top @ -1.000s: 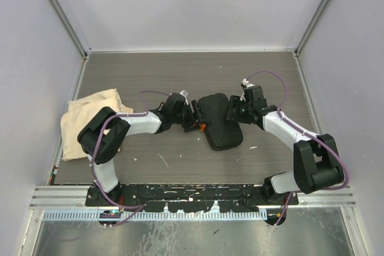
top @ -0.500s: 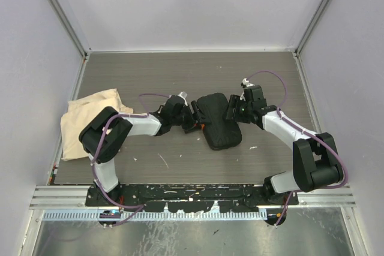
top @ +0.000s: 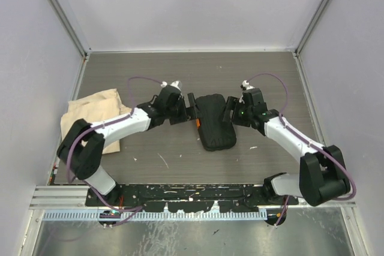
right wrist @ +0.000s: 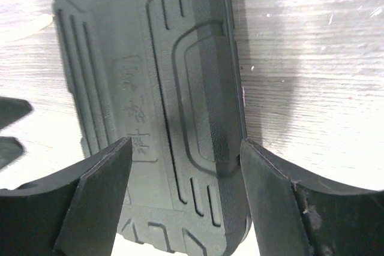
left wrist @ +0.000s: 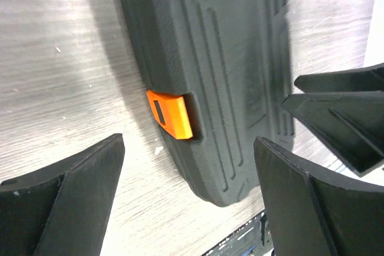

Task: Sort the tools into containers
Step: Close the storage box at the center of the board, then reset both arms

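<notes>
While the closed tool case (top: 214, 123) lies mid-table, the left gripper (top: 191, 108) faces its left edge, fingers (left wrist: 66, 199) spread, holding nothing. The right gripper (top: 228, 111), likewise spread, faces its right edge.

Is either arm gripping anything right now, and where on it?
Nothing is held. The left gripper, fingers spread, sits by the orange latch of the tool case; the right gripper, also open, is by its right edge.

Count recorded on the bench (top: 180, 76): one black tool case (top: 214, 122), one orange latch (left wrist: 171, 112) showing on it, one beige cloth bag (top: 90, 112).
</notes>
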